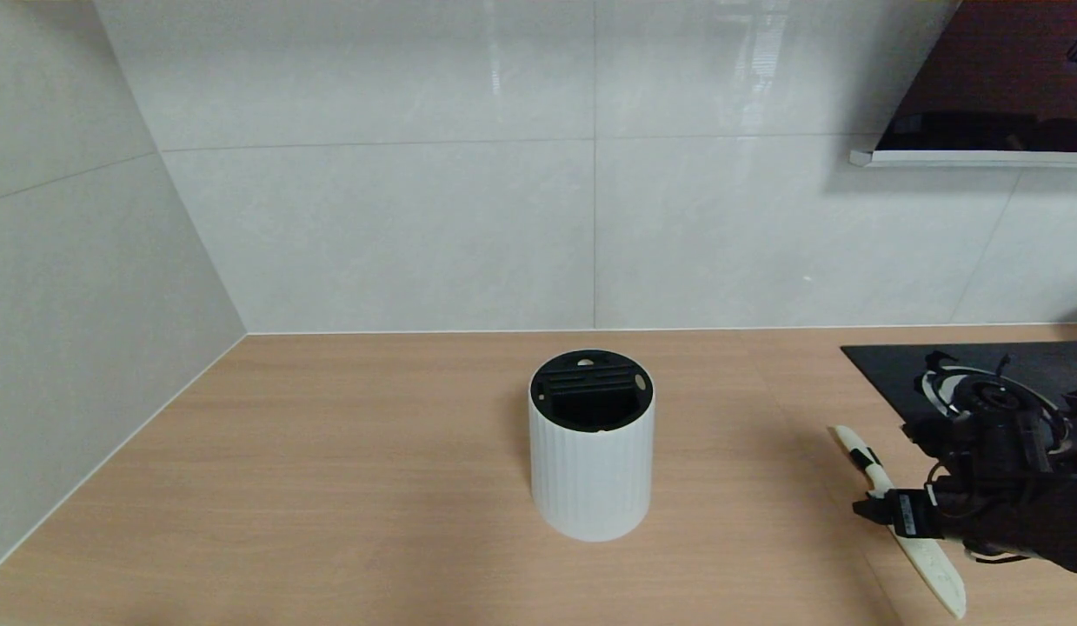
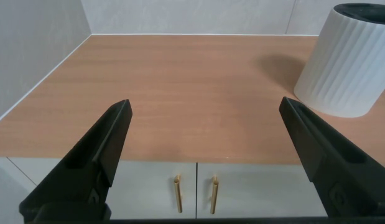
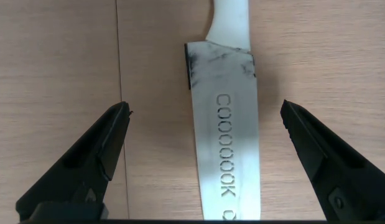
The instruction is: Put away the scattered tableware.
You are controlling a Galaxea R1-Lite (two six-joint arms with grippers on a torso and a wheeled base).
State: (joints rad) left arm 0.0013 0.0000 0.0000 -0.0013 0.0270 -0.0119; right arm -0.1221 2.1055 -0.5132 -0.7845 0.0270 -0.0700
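A white knife (image 1: pixel 936 576) lies flat on the wooden counter at the right, handle toward the back wall, blade toward the front edge. My right gripper (image 1: pixel 886 511) hovers just over it, open. In the right wrist view the knife (image 3: pixel 224 130) lies between the spread fingers of the right gripper (image 3: pixel 204 118), with a gap on each side. A white ribbed holder (image 1: pixel 592 452) with a black slotted top stands mid-counter. My left gripper (image 2: pixel 204 106) is open and holds nothing, above the counter's front edge, with the holder (image 2: pixel 344 62) off to one side.
A black cooktop (image 1: pixel 886 369) with a burner sits at the back right, close behind the right arm. A range hood (image 1: pixel 981 96) hangs above it. Tiled walls close the left and back. Cabinet doors with gold handles (image 2: pixel 195 194) are below the counter's front edge.
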